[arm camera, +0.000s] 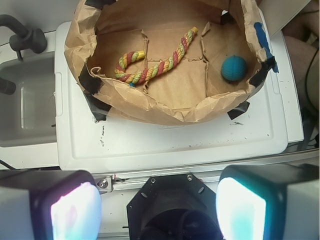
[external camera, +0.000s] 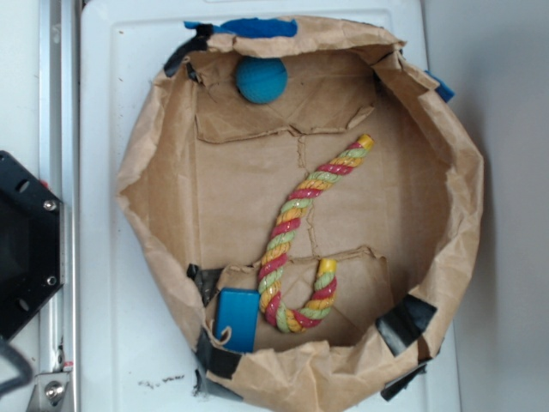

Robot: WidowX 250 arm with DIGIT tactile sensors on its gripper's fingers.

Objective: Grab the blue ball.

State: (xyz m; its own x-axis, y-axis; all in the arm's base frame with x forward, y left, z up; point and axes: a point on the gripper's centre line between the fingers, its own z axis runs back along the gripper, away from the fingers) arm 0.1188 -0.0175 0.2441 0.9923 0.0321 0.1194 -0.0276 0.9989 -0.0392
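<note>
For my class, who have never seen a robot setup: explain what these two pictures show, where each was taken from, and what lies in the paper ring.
One picture looks straight down from above. The other comes from a camera on the robot arm's wrist; the two glowing pads at its bottom edge are the gripper fingers, apart and holding nothing. On a white tray sits a brown paper ring. Inside lie the blue ball near the wall, a striped rope and a flat blue block with a string. The ball is untouched.

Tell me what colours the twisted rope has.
Red, yellow and pale green stripes on the rope, clearest in the exterior view.
</note>
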